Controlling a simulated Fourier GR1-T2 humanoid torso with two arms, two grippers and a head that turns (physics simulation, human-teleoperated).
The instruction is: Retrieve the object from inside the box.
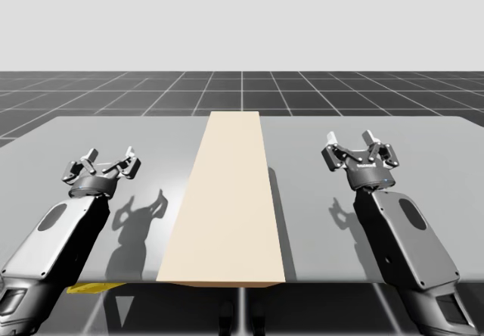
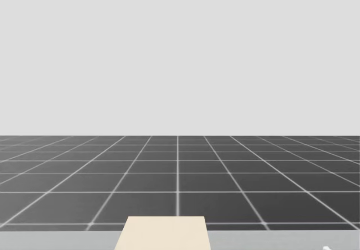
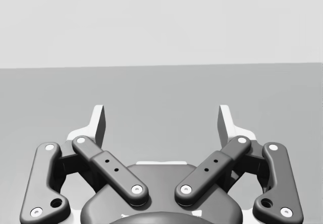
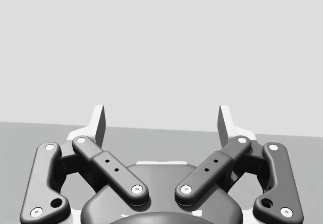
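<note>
A long cream box [image 1: 227,200] with its flat top closed lies down the middle of the grey table [image 1: 136,135]; its far end [image 2: 165,234] shows in the head view. What it holds is hidden. My left gripper [image 1: 104,160] hovers open over the table left of the box, fingers [image 3: 99,123] spread with nothing between them. My right gripper [image 1: 352,145] is open on the box's right side, its fingers [image 4: 224,123] wide apart and empty.
A small yellow thing [image 1: 89,287] peeks out at the table's near edge beside my left arm. The dark tiled floor [image 2: 180,177] stretches beyond the table's far edge. Bare table lies on both sides of the box.
</note>
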